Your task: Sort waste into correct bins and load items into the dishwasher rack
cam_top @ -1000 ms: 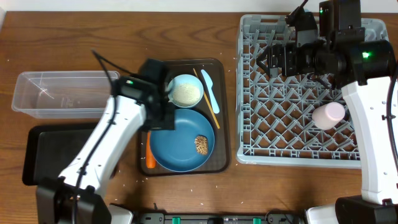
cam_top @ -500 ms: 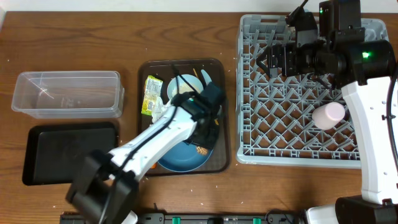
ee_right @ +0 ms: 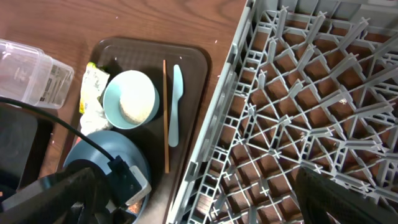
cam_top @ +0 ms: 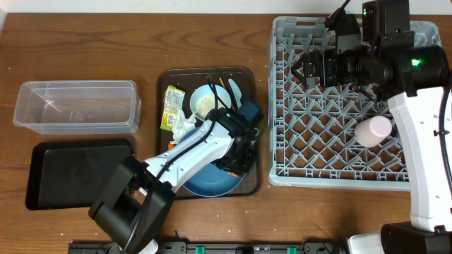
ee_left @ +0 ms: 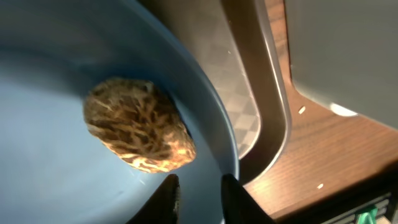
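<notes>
Nearby, brown lump (ee_left: 138, 132) on blue plate (ee_left: 50, 155)

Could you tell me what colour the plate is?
Blue; the plate shows best in the left wrist view.

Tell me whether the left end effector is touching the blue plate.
Cannot tell. Left wrist view: the left end effector straddles the rim of the blue plate, but blur hides any contact.

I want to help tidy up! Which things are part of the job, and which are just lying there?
Job: wrapper, tissue, food lump, blue plate, bowl, utensil, chopsticks, pink cup, rack, clear box, black tray.
Just there: brown serving tray, table.
</notes>
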